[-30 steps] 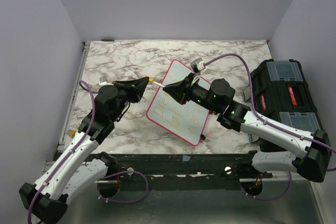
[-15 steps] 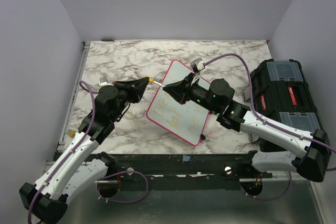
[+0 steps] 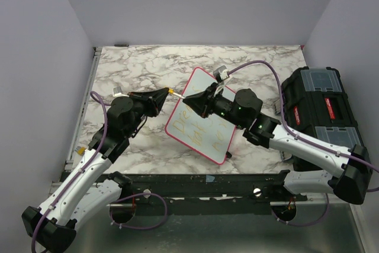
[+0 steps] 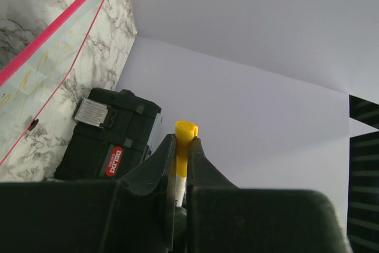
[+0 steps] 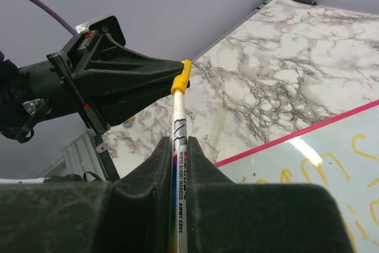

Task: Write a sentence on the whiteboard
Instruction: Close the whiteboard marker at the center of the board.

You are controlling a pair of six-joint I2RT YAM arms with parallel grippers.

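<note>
Left gripper (image 3: 167,92) stays pinched on the cap (image 5: 181,78) while my right gripper (image 3: 188,99), clamped on the marker (image 5: 179,124), has nudged a touch closer to it, so I judge I am recapping, with the sentence (image 3: 192,131) already on the whiteboard (image 3: 198,82) lying beneath my right gripper.

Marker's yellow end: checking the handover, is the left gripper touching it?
Touching. The left wrist view shows the left gripper shut on the marker's yellow end, fingers pressed against both sides.
</note>
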